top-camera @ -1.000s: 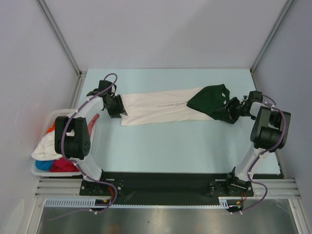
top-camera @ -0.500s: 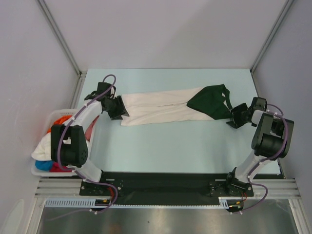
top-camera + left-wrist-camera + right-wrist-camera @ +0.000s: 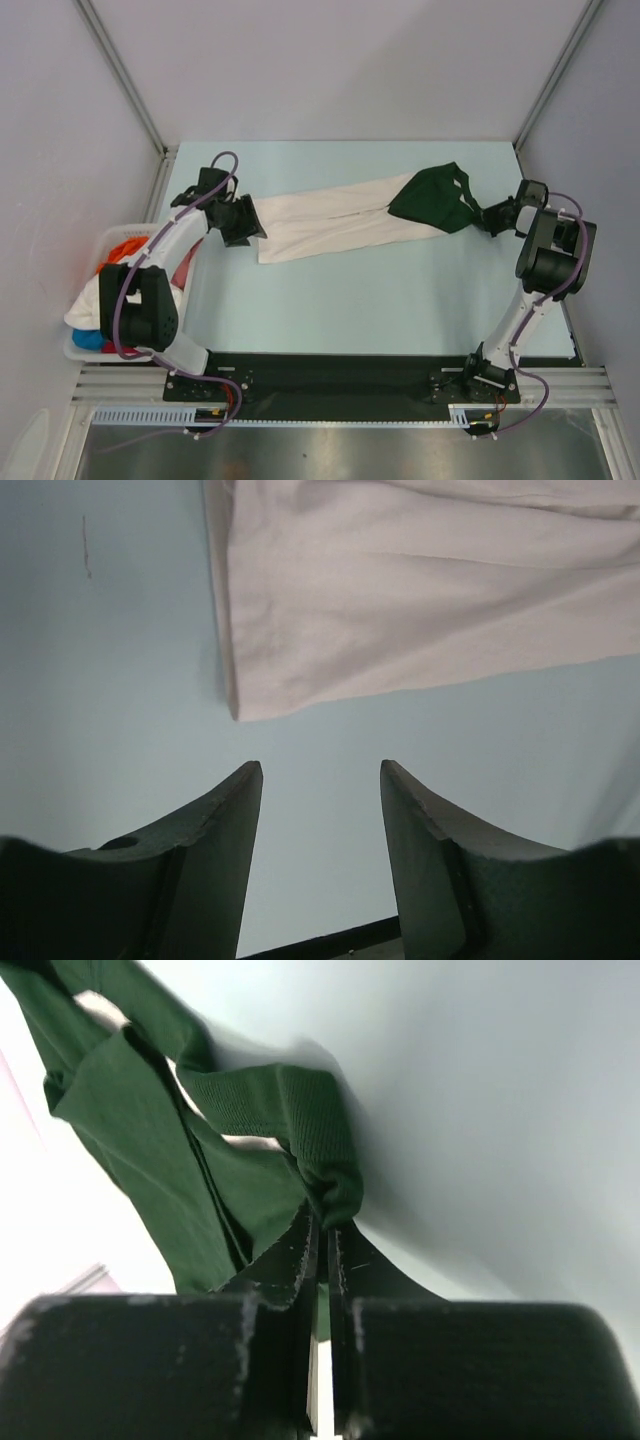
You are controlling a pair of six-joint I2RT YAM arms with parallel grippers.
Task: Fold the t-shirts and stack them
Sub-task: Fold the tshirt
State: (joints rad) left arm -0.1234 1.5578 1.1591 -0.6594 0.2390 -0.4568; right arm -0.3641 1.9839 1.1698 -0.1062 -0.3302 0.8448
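1. A cream-white cotton t-shirt with dark green sleeves (image 3: 330,222) lies stretched in a long narrow band across the pale blue tabletop (image 3: 380,300). Its pale body is to the left and its green end to the right.
2. The right gripper (image 3: 322,1228) is pinched tight on the ribbed edge of the dark green sleeve (image 3: 150,1130). Only a thin roll of cloth sits between the fingers, right at their tips.
3. The left gripper (image 3: 320,772) hangs with its fingers moderately apart and nothing between them. The pale corner of the shirt lies just beyond the tips, not touching them.
4. The other soft, crumpled tees in white, red, orange and blue (image 3: 95,305) sit heaped in a white plastic basket (image 3: 75,352) at the table's left edge, close under the left arm.
5. To my eye the main risk is one-sided. With the left end free, any pull from the right would drag the whole shirt sideways rather than flatten it.
6. That shallow bite on the ribbing could also slip out under tension and drop the sleeve in a crumple.
7. If the left fingers come down where they are, I'd expect them to close on bare table. They might instead catch only the top layer at the corner, and the fold would come out crooked.
8. The left arm's elbow, swinging near the heap, could snag a loose tee.
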